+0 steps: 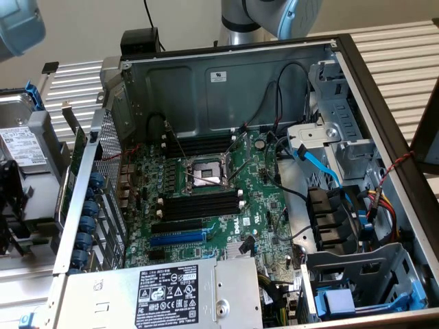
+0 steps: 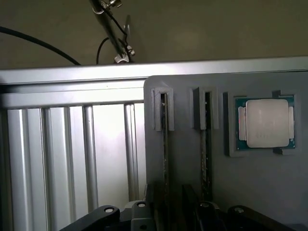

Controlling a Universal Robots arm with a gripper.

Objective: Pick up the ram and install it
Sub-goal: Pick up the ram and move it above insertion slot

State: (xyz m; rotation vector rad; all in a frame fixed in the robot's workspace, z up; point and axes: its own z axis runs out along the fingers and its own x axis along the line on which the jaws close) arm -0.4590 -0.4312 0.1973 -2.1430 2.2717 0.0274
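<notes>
The ram (image 2: 166, 144) stands on edge in a slot of a grey holder plate (image 2: 260, 192). Its near end lies between the partly closed fingers (image 2: 156, 207) of the gripper (image 2: 173, 207), which grips nothing; I cannot tell whether a finger touches it. Just outside one finger a second stick (image 2: 207, 144) stands in its own slot, and past that a processor chip (image 2: 267, 122) sits in a recess. The exterior view shows the open computer case (image 1: 226, 89), whose motherboard (image 1: 264, 199) has bare black memory slots (image 1: 199, 205).

Hand (image 2: 180, 208) partly open; empty
</notes>
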